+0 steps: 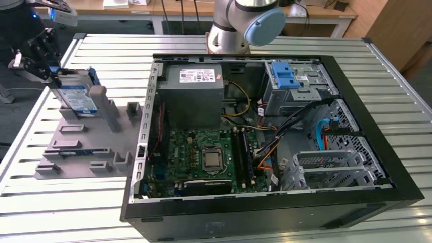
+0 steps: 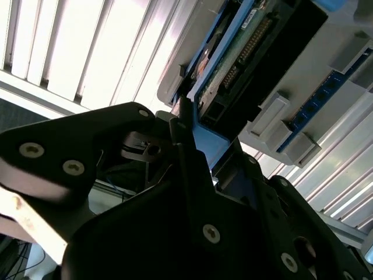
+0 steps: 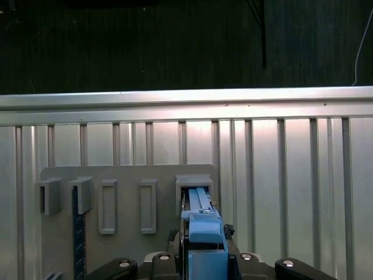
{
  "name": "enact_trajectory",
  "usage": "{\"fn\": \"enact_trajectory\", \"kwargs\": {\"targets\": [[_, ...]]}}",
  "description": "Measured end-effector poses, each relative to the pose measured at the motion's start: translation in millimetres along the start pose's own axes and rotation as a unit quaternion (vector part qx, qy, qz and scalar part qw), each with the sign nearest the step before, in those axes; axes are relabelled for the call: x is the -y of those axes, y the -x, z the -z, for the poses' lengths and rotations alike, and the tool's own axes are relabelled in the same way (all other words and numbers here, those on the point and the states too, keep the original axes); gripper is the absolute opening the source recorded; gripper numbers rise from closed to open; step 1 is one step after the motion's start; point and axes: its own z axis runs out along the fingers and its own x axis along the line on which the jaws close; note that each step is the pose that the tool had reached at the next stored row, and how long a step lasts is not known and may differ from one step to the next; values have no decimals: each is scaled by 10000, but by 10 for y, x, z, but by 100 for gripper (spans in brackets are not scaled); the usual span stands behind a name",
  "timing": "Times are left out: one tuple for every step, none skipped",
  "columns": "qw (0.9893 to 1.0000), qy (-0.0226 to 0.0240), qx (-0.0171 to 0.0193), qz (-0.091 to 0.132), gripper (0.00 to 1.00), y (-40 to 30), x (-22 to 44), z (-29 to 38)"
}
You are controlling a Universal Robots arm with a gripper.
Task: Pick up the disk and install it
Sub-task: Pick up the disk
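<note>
Now at the pick-up step: your tool (image 1: 55,77) is closed on the disk (image 1: 76,98).
It stands upright in the grey holder (image 1: 88,152) on the tabletop (image 1: 60,207), beside the open computer case (image 1: 270,223); lifting it likely calls for a straight pull out of its slot.

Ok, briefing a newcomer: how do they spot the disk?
On the exterior view's left of the open computer case lies a grey slotted holder. The disk stands on edge in it, silver with a blue frame, taller than everything else there.
</note>
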Motion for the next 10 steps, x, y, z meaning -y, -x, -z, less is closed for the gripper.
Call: {"fn": "enact_trajectory", "kwargs": {"targets": [[10000, 0, 0, 0, 36, 0, 0, 0], [10000, 0, 1, 0, 36, 0, 0, -1], [10000, 0, 1, 0, 36, 0, 0, -1], [10000, -1, 1, 0, 36, 0, 0, -1], [10000, 0, 1, 0, 36, 0, 0, -1], [10000, 0, 1, 0, 36, 0, 0, -1], [10000, 0, 1, 0, 36, 0, 0, -1], [10000, 0, 0, 0, 36, 0, 0, -1], [10000, -1, 1, 0, 36, 0, 0, -1], [10000, -2, 1, 0, 36, 0, 0, 2]]}}
